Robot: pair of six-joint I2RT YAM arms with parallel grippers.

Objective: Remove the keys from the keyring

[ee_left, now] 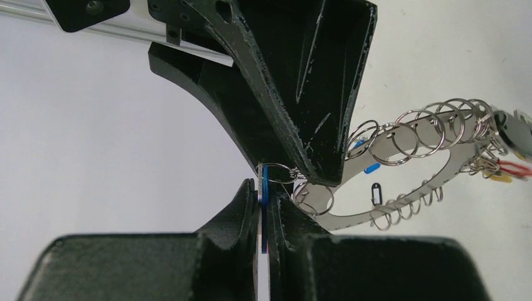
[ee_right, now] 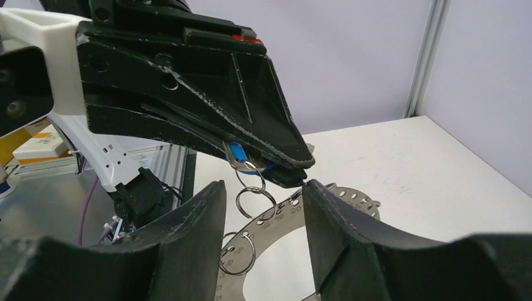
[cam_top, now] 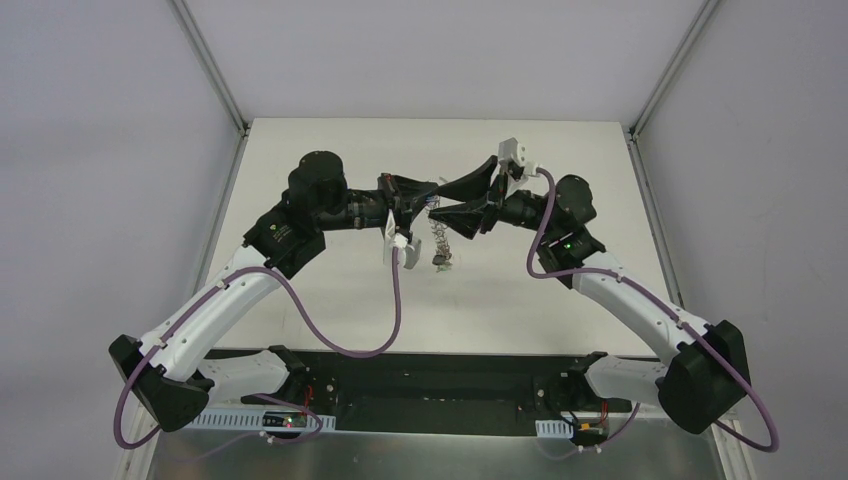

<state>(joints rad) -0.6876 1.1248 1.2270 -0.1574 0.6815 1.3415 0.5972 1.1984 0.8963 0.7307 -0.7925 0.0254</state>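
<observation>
My left gripper is shut on a silver key with a blue tag, held above the table. A chain of small split rings links that key to the large flat grey keyring, which hangs below, carrying several split rings and other tagged keys. My right gripper is open, its fingers on either side of the keyring's band, right under the left gripper's tip and the blue-tagged key. In the top view both grippers meet over the table's middle, the keyring dangling beneath.
The white table lies below, walled by grey panels with metal posts at the back corners. Red and yellow tags hang at the keyring's far end. Cables loop from both arms near the front edge.
</observation>
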